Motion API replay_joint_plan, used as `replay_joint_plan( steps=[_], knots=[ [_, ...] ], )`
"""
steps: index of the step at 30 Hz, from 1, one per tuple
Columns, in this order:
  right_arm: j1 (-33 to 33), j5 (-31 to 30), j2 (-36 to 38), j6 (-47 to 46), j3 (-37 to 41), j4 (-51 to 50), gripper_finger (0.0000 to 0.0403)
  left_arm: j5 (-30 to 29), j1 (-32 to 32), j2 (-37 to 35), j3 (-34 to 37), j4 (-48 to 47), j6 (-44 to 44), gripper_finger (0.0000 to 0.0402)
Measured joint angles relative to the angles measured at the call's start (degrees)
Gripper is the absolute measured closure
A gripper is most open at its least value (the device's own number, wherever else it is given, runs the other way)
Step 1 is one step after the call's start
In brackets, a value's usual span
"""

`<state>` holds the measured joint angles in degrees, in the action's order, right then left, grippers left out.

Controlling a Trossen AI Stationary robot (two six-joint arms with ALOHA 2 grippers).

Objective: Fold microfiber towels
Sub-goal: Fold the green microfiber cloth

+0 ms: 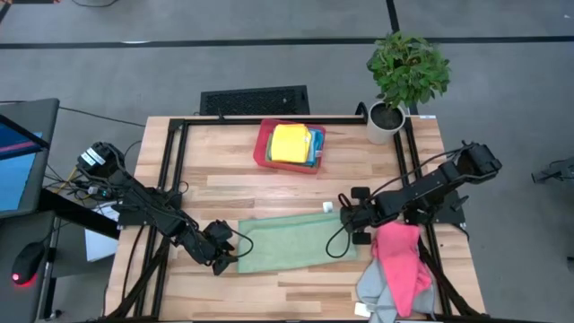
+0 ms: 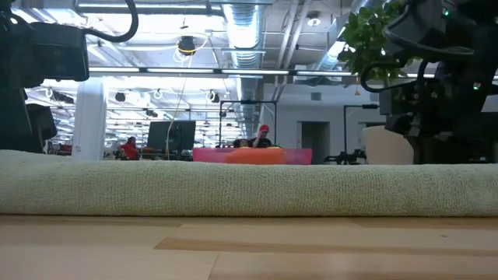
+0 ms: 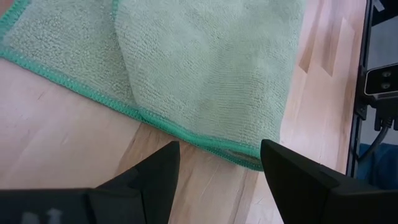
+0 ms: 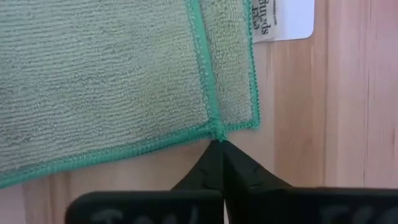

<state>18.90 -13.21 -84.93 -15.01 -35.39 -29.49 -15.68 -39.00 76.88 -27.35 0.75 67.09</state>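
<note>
Two grippers of mine sit at the ends of the green towel [image 1: 291, 240], which lies folded into a long strip across the lower middle of the high view, on the wooden table [image 1: 224, 184]. My right gripper [image 4: 222, 144] is at the towel's right end, fingers pressed together to a point; in the right wrist view the tips meet right at the stitched green hem, where a folded edge crosses the border, and I cannot tell whether any cloth is pinched between them. A white label [image 4: 283, 20] juts from that corner of the towel. My left gripper [image 3: 219, 152] is at the towel's left end, fingers spread wide with bare wood between them; the towel's folded corner lies just beyond the tips, and they hold nothing. In the low view the towel fills the width of the frame as a thick pale green band. Toward the upper middle of the high view a red tray [image 1: 264, 146] holds a yellow towel [image 1: 289, 143] stacked over a blue one [image 1: 315, 148]. At the lower right a pink towel [image 1: 401, 260] lies over a grey towel [image 1: 375, 289], close beside my right arm. A potted plant [image 1: 405, 74] stands at the upper right corner of the table.
</note>
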Motion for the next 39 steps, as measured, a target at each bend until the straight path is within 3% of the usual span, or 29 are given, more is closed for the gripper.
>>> replay_joint_plan(
  steps=[11,24,29,35,39],
  knots=[
    [1.6,-6.3,1.9,1.8,-8.7,-11.6,0.0397,-0.1,0.0,0.0,0.0,0.0,0.0,0.0184],
    [-2.8,-12.2,2.5,2.6,-10.7,-12.0,0.0397,0.3,0.0,0.0,0.0,0.2,-0.2,0.0184],
    [-5.4,-7.2,2.0,3.0,-8.4,-9.2,0.0397,0.3,0.0,0.0,0.0,0.1,-0.1,0.0184],
    [-5.2,-6.5,2.0,3.0,-7.8,-8.1,0.0397,0.1,0.5,-5.1,0.0,-3.8,1.5,0.0184],
    [-5.2,-5.7,0.4,3.0,-6.7,-6.2,0.0397,-7.9,0.5,-11.5,0.0,-8.5,-0.8,0.0184]
  ],
)
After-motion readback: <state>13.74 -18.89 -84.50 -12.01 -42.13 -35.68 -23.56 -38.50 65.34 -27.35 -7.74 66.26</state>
